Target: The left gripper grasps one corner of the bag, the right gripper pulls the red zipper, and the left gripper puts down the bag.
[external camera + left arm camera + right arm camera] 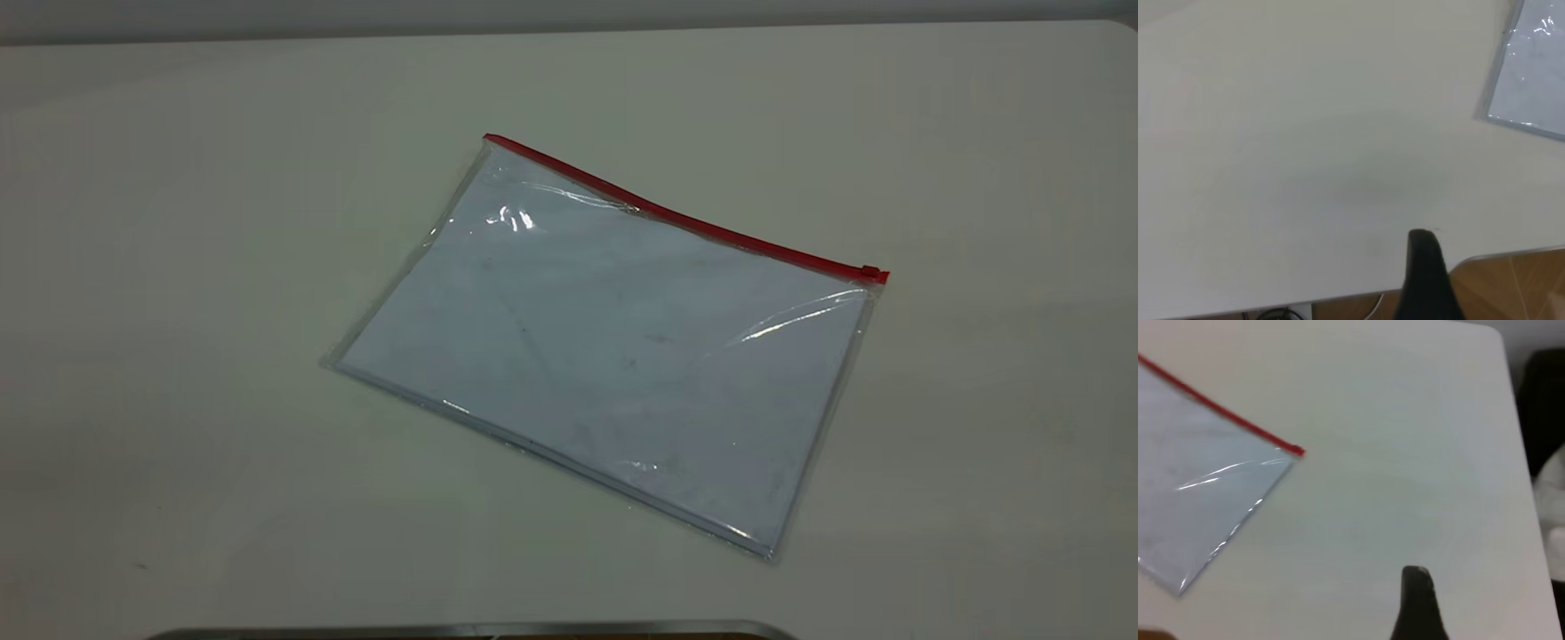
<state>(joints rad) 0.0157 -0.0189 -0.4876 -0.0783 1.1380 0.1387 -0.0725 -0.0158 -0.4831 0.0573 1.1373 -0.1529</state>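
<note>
The bag (605, 347), a flat clear pouch with pale blue-white sheets inside, lies on the white table, turned at an angle. The red zipper (685, 218) runs along its far edge, with the slider tab (873, 273) at the right end. The clear corner of the bag (491, 147) is at the strip's left end. Neither gripper shows in the exterior view. In the left wrist view the left gripper (1423, 247) shows as one black tip, empty, far from the bag (1531, 73). In the right wrist view the right gripper (1416, 577) is one black tip, apart from the slider tab (1298, 451).
The table's near edge has a metal rim (471, 629), with wooden floor (1511, 287) beyond it in the left wrist view. A dark object (1541, 400) and something white (1551, 500) lie past the table's side edge in the right wrist view.
</note>
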